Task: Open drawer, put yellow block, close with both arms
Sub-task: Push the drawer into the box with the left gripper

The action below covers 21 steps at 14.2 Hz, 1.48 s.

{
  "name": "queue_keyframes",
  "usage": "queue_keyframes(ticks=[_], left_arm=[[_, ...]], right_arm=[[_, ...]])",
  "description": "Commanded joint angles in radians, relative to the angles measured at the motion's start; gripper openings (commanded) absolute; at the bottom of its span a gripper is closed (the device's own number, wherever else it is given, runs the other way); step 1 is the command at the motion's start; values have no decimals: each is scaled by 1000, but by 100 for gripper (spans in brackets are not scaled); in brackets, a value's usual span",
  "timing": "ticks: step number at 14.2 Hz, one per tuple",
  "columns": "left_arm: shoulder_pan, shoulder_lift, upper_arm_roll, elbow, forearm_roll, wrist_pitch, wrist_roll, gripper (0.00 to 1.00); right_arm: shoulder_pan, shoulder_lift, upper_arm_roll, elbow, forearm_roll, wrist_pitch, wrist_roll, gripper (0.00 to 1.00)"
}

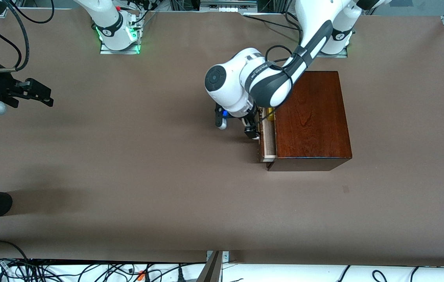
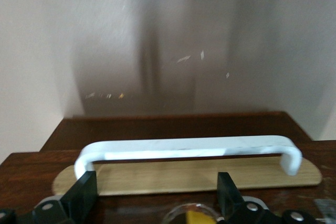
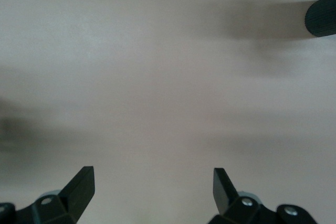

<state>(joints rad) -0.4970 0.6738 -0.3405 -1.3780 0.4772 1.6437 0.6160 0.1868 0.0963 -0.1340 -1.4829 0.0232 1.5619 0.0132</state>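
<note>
The right gripper hangs over bare table at the right arm's end, well apart from everything else; this arm waits, and in its wrist view the fingers stand wide apart with nothing between them. Toward the left arm's end of the table, the left gripper is low at the front of the drawer, which sticks a little way out of the dark wooden box. In the left wrist view its fingers are spread wide, one near the left end of the white handle and the other well inside its right end, not clamped on it. The yellow block lies in the drawer, mostly hidden under the left arm.
</note>
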Motion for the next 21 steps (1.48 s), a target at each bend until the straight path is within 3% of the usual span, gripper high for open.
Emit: queue_keyframes(ticks=[1, 14, 18, 21], left_arm=[[11, -29, 25, 7, 43, -30, 33, 100], [11, -45, 44, 10, 90, -82, 28, 100], [-8, -43, 32, 60, 52, -67, -16, 100], [-9, -45, 20, 126, -60, -68, -79, 100]], right_arm=[[-15, -12, 17, 0, -16, 3, -12, 100], [-12, -12, 30, 0, -17, 3, -4, 100], [-12, -12, 30, 0, -17, 3, -4, 100], [-12, -12, 31, 0, -17, 6, -4, 100]])
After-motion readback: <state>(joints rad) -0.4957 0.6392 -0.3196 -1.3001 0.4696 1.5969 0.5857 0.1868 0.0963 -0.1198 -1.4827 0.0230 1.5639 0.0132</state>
